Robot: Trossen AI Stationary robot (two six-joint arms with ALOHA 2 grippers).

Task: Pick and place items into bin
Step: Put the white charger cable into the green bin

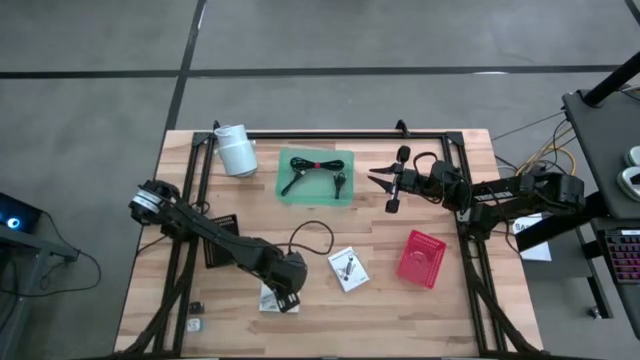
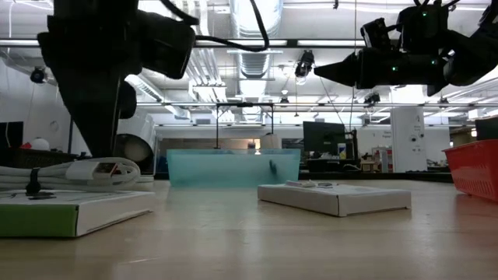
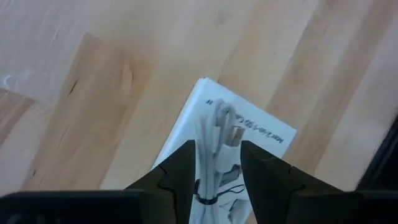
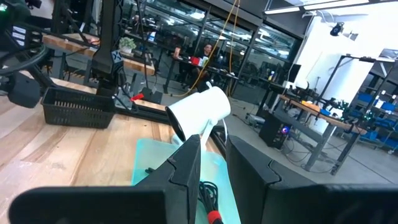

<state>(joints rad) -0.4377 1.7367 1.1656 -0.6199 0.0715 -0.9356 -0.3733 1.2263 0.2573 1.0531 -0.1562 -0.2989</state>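
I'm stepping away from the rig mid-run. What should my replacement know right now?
Left gripper: low over the near table edge, straddling a coiled white cable that lies on a flat white box; nothing lifted yet.
Right gripper: raised beside the translucent teal bin, empty, jaws slightly apart.
Done: a black cable bundle with a red tie lies in the bin.
Left: the white cable and its box, and the small white packet of dark hardware mid-table, still outside the bin.
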